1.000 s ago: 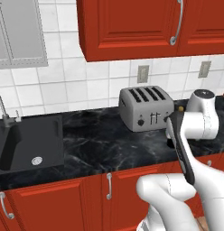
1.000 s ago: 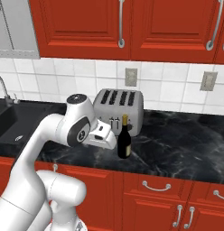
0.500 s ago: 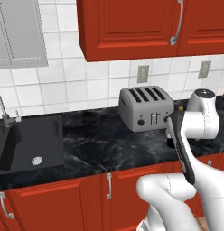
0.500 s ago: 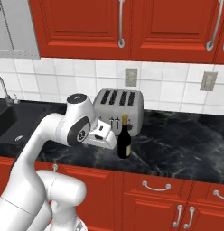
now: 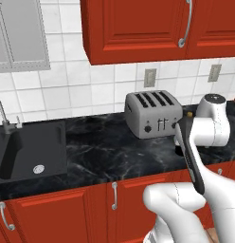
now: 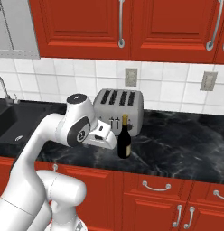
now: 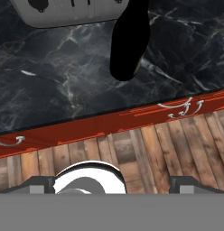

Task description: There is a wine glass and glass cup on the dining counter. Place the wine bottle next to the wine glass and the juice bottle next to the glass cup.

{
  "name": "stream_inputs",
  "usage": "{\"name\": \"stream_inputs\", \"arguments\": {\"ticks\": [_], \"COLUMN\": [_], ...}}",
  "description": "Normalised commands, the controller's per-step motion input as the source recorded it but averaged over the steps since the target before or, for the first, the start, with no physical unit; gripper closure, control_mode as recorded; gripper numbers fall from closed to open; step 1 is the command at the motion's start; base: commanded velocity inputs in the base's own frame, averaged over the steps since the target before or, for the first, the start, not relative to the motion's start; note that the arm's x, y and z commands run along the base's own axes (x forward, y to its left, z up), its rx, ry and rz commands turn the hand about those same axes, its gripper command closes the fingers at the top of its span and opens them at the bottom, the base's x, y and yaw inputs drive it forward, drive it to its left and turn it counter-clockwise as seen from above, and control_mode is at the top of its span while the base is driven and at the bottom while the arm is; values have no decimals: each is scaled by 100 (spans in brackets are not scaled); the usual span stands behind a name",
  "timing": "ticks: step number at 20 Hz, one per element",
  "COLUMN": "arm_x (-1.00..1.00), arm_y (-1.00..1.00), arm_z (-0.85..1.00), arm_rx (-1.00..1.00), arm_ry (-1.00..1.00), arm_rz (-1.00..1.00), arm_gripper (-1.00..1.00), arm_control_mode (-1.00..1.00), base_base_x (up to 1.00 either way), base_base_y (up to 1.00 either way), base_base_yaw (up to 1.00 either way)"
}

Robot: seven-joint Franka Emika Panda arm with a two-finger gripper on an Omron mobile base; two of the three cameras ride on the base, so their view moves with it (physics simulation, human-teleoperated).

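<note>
1. Sink (image 6: pixel 5 124) with faucet (image 6: pixel 3 89) at far left of black marble counter (image 6: pixel 177 144).
2. Silver toaster (image 6: pixel 117 109) against tiled wall, mid-counter.
3. Gripper (image 6: pixel 108 134) spread wide, nothing pinched, just left of wine bottle (image 6: pixel 124 140), apart from it.
4. Wine bottle upright in front of toaster's right end, near counter edge.

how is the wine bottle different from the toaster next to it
The wine bottle is near-black, slim and tall with a gold top; the toaster is silver-grey, wide and boxy with four slots. The bottle stands nearer the counter's front edge; the toaster sits back by the tiled wall. Both stand upright on the black marble counter.
</note>
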Motion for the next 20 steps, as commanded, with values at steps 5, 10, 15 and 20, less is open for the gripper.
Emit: {"name": "stream_inputs", "arguments": {"ticks": [5, 10, 15, 20], "arm_x": [0, 0, -7, 0], "arm_y": [0, 0, 4, 28], "arm_z": [0, 0, 5, 5], "arm_rx": [0, 0, -2, -12], "arm_ry": [0, 0, -7, -18], "arm_rz": [0, 0, -7, -35], "arm_gripper": [-100, -100, -100, -100], "arm_control_mode": [100, 100, -100, -100], "base_base_x": [0, 0, 0, 0], "base_base_y": [0, 0, 0, 0], "base_base_yaw": [0, 0, 0, 0]}}
